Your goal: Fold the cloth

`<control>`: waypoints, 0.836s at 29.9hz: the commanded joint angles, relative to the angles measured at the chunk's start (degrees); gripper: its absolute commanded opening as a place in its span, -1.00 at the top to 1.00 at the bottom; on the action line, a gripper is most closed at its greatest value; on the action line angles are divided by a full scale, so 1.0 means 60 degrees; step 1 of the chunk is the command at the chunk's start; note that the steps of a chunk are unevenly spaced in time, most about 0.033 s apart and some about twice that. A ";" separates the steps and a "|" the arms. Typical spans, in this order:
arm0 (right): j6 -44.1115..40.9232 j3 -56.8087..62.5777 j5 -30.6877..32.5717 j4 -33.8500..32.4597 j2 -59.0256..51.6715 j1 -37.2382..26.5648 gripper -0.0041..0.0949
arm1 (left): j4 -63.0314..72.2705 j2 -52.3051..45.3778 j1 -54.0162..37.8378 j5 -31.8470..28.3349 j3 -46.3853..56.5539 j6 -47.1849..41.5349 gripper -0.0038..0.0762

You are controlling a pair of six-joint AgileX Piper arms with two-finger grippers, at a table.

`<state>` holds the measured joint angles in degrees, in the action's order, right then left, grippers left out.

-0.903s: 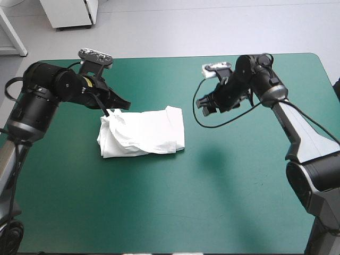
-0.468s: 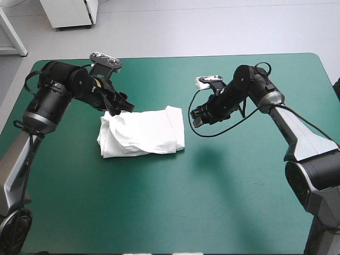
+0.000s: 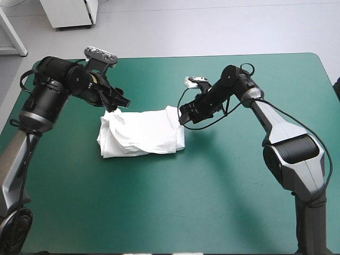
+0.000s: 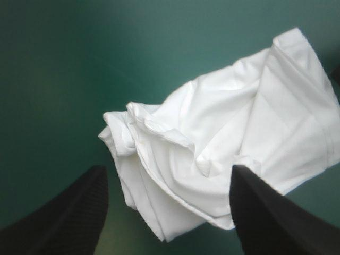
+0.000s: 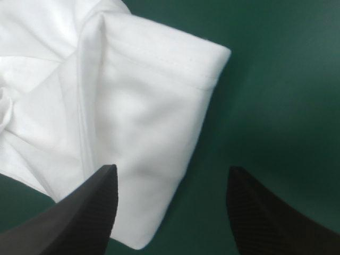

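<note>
The white T-shirt [image 3: 142, 133] lies as a loosely folded bundle at the middle of the table, its left end rumpled. My left gripper [image 3: 118, 104] hovers open high above the bundle's far left corner. In the left wrist view the T-shirt [image 4: 239, 122] lies under and ahead of the left gripper [image 4: 169, 172], whose black fingers stand apart with nothing between them. My right gripper [image 3: 186, 118] is open at the bundle's far right edge. In the right wrist view the right gripper [image 5: 171, 171] straddles the hemmed right end of the T-shirt [image 5: 133, 106] without gripping it.
Teal-green cover [image 3: 159, 202] runs from the bundle to the table's near edge, and a wide stretch of it lies to the right of the bundle. Both arms reach in over the table's far half.
My left gripper, shut high above the bundle's far left corner earlier, has opened. My right gripper has moved left and down to the bundle's right edge, staying open. The T-shirt has not moved.
</note>
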<state>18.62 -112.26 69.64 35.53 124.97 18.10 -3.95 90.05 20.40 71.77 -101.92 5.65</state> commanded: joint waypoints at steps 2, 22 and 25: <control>0.0341 -0.0494 0.0011 0.1024 -0.0268 -0.0033 -0.24 | -0.0146 -0.0402 -0.0008 -0.0064 -0.0919 -0.0117 -0.29; 0.0487 -0.0469 -0.0153 0.1412 0.0769 0.0936 0.03 | -0.0527 -0.0512 -0.0008 0.0157 -0.1148 -0.0142 -0.23; 0.0487 -0.0555 -0.0157 0.1268 0.0769 0.0894 0.52 | -0.0541 -0.0627 -0.0008 0.0202 -0.1148 -0.0142 -0.23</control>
<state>21.15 -114.19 68.37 42.59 132.21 23.19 -6.55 89.44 20.40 72.01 -107.10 5.42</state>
